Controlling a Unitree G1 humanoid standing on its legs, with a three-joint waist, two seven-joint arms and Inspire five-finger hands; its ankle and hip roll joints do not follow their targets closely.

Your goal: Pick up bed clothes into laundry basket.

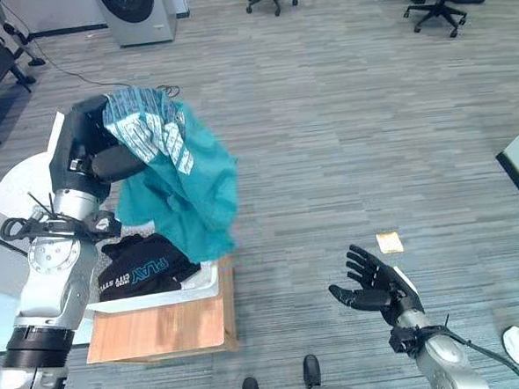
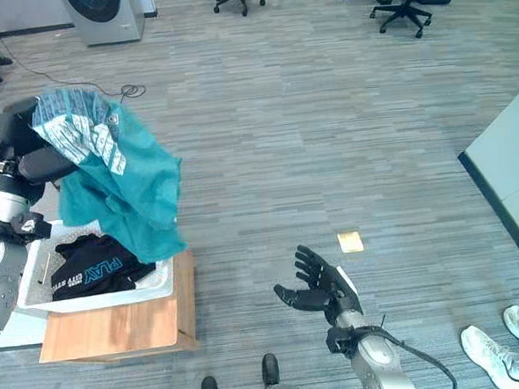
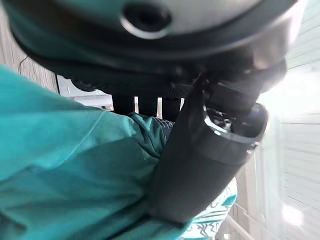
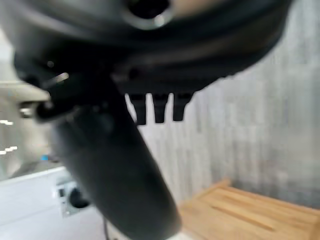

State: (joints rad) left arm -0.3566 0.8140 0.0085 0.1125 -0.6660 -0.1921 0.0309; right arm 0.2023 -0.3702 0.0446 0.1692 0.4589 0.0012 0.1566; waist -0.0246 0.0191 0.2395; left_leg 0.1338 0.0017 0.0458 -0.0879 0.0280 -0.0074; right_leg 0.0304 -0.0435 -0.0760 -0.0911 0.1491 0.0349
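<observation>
Table (image 1: 162, 328): low wooden top, on grey plank floor (image 1: 344, 136).
On the table: white laundry basket (image 1: 199, 286).
Floor: yellow note (image 1: 389, 242), well apart from the table.

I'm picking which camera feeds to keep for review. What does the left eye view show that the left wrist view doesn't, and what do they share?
Left eye view alone: the white laundry basket with a black shirt in it, standing on a wooden board, the open right robot hand above the floor, a yellow note, and office chairs.

Left wrist view alone: a close look at the left robot hand with its thumb pressed against the cloth.

Both: the teal garment draped over the left robot hand.
</observation>
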